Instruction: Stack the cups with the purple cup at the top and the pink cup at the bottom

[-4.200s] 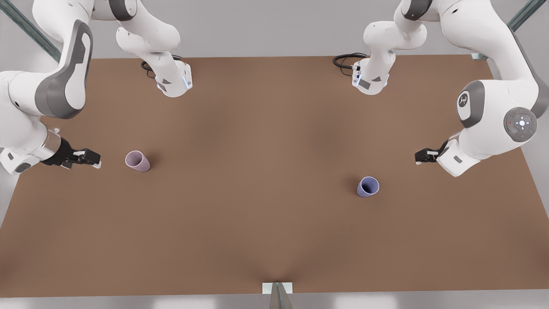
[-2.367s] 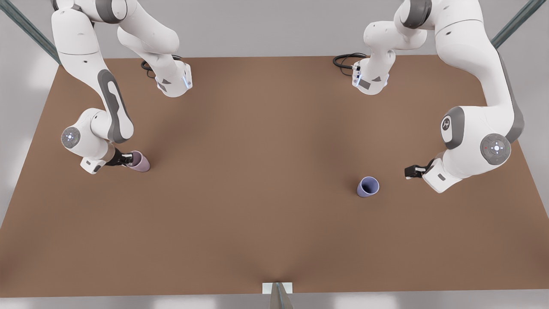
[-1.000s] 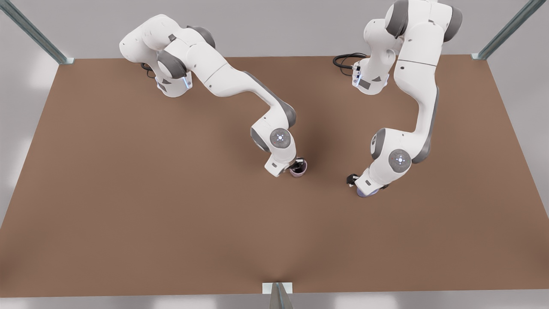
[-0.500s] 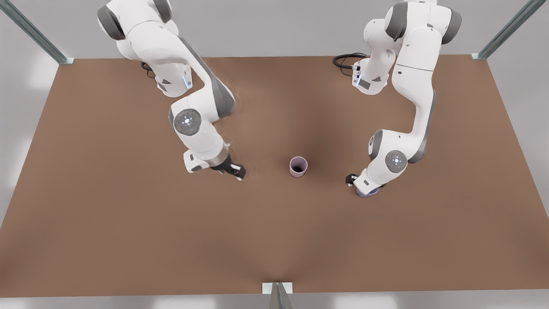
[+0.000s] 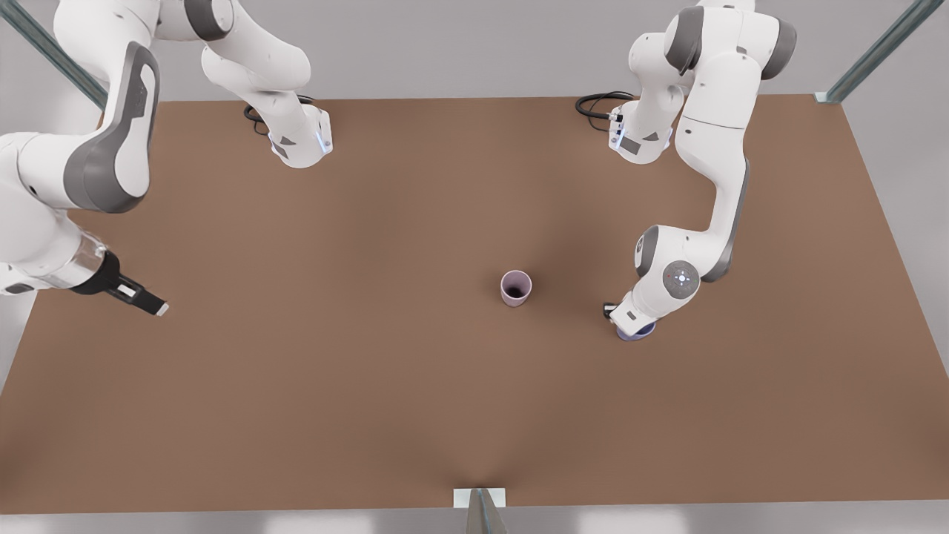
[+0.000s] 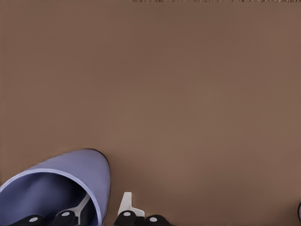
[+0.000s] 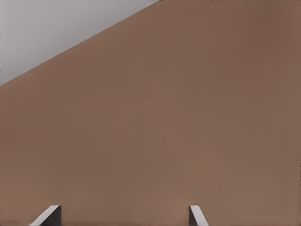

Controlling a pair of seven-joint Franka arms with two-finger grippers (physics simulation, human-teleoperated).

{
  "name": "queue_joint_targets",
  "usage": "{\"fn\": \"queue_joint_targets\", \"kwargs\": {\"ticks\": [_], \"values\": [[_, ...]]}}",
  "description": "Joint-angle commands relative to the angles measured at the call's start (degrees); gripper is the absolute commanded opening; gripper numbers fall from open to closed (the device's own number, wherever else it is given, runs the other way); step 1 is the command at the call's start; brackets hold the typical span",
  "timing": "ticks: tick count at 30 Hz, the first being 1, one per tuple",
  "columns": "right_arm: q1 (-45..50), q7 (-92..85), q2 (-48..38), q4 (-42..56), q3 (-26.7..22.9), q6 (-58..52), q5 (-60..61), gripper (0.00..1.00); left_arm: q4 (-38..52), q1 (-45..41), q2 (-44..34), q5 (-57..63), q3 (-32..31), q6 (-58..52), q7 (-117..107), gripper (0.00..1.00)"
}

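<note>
Purple cup [image 6: 56,188] sitting upright on worktop [image 5: 371,386], left claw [image 6: 101,214] straddling its rim, one finger inside, not visibly clamped. Light, stiff, thin wall: pinch gently. Pink cup [image 5: 516,287] waiting mid-worktop. Right claw [image 7: 123,214] idling apart.

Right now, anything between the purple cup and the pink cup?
Nothing visible. Bare table lies between the purple cup and the pink cup. The left gripper straddles the purple cup's wall; the right gripper waits open near the front view's left edge.
</note>
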Motion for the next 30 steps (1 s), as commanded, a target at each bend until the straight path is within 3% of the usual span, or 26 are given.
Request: {"fn": "queue_joint_targets", "kwargs": {"ticks": [1,6,10,16,30], "values": [[0.2,-24.2,1.3,0.6,0.0,0.2,0.4,1.0,0.0,0.0,0.0,0.0,0.0,0.2,-0.5,0.4],[0.1,-24.1,1.6,1.2,0.0,1.2,0.6,1.0,0.3,0.0,0.1,0.0,0.0,0.2,-0.5,0.36],[0.0,-24.1,1.6,1.6,0.0,1.3,0.7,1.0,0.4,0.0,0.3,-0.1,0.0,0.2,-0.5,0.26],[0.0,-24.7,1.6,1.6,0.0,1.4,0.6,1.0,0.6,-0.5,-2.2,0.0,-0.1,-1.8,-3.1,0.22],[-0.1,-24.1,1.7,1.6,0.0,2.1,0.7,1.0,11.4,-18.7,-8.2,1.1,-0.1,-13.4,-25.9,0.21]]}}
